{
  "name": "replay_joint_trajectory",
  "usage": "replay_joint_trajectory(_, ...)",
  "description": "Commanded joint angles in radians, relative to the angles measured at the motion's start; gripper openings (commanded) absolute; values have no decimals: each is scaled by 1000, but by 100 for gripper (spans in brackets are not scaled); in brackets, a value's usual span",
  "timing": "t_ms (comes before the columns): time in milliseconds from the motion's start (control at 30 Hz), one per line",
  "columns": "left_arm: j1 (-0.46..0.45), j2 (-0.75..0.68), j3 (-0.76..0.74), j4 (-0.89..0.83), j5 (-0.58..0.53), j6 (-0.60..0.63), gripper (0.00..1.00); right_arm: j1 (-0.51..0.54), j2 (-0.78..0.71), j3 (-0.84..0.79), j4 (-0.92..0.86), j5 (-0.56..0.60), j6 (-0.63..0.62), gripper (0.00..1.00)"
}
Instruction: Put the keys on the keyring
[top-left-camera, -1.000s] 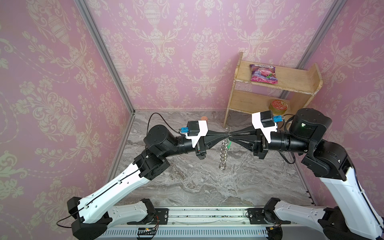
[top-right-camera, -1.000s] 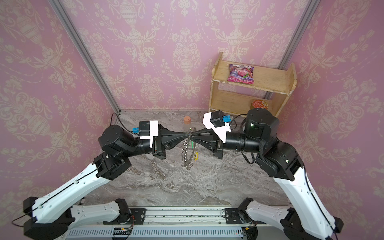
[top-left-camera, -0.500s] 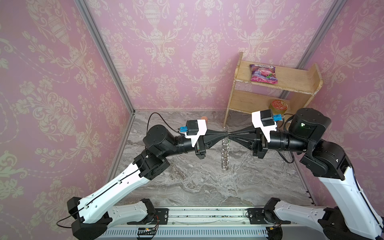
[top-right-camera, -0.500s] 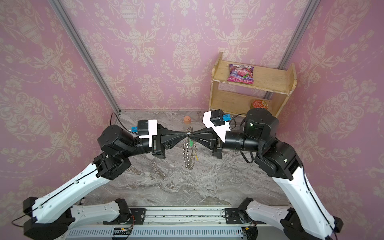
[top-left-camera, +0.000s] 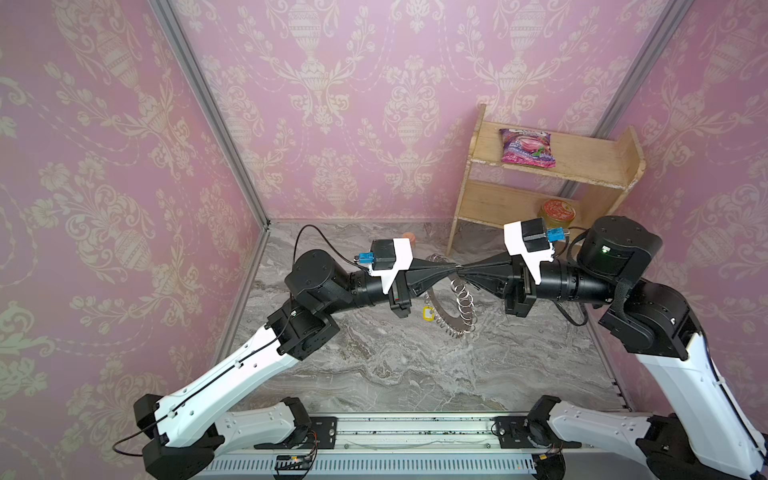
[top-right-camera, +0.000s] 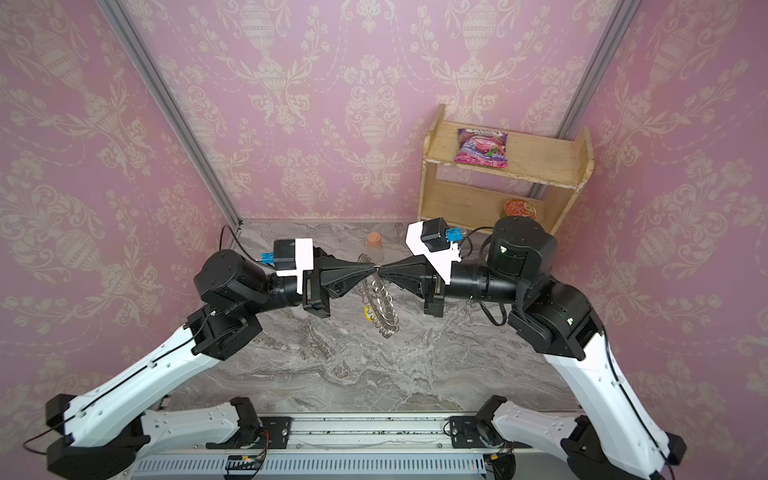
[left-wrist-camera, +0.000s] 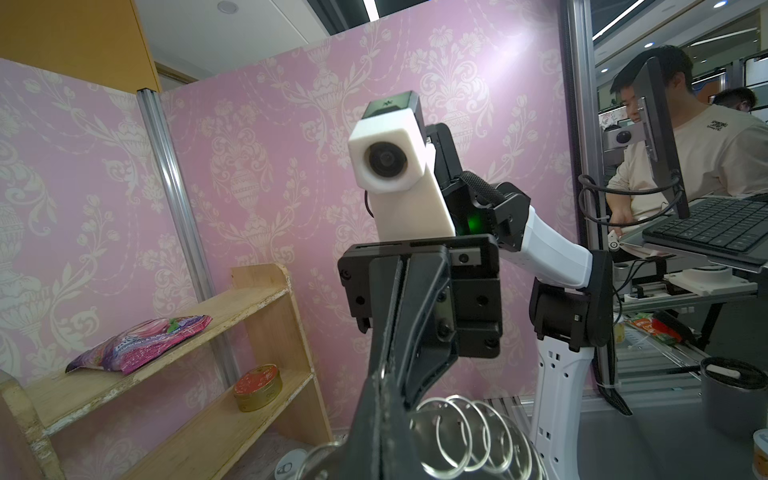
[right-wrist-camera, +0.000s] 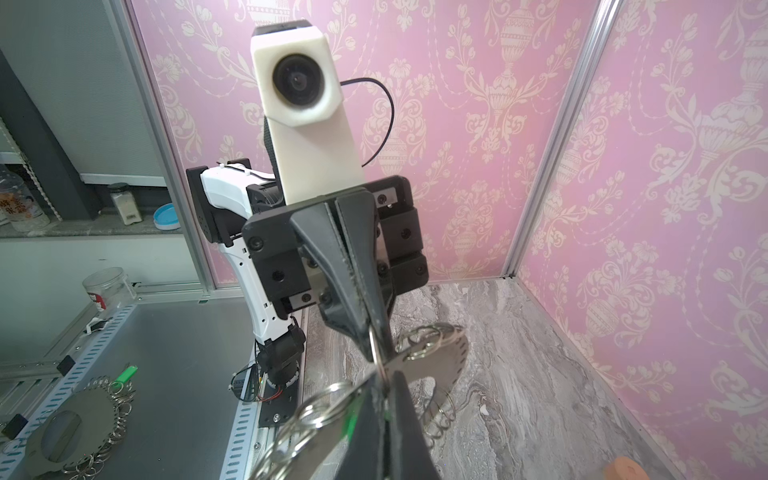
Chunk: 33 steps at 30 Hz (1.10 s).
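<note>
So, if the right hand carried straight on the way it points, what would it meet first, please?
The keyring: the right hand is shut at its top edge. Directly behind, tip to tip, is the left hand, gripping that edge, so I see no free way forward.

The keyring (right-wrist-camera: 438, 368) is dull grey metal, its wire rings (left-wrist-camera: 457, 432) bright (smooth, glossy); the shelf (top-left-camera: 590, 160) is raw chipped wood, the packet (top-left-camera: 527, 147) shiny film, the tabletop (top-left-camera: 395, 374) smooth marble-look.

High stereo pair, wrist views face-to-face, sharing keyring (right-wrist-camera: 440, 361)
</note>
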<state>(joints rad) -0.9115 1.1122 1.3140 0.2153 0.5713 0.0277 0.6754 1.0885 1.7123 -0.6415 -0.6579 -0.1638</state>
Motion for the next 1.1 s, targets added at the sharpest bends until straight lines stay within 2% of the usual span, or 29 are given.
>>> replay_joint_trajectory(0, 3, -20, 27, -15, -4, -8, 0, -2, -3, 7, -22, 4, -8, 0)
replay_joint_trajectory(67, 3, -28, 30, -49, -26, -2, 4, -2, 6, 34, -77, 26, -34, 0)
replay_joint_trajectory(200, 4, -48, 57, -168, -74, 28, 21, -2, 42, 116, -233, 78, -97, 0)
replay_joint_trajectory(367, 4, -50, 132, -362, -115, 80, 31, -2, 77, 172, -355, 108, -140, 0)
replay_joint_trajectory(633, 3, 14, 237, -608, -108, 157, 32, -2, 101, 190, -430, 124, -176, 0)
replay_joint_trajectory(1067, 4, 84, 296, -714, -43, 179, 27, -2, 118, 163, -454, 76, -194, 0)
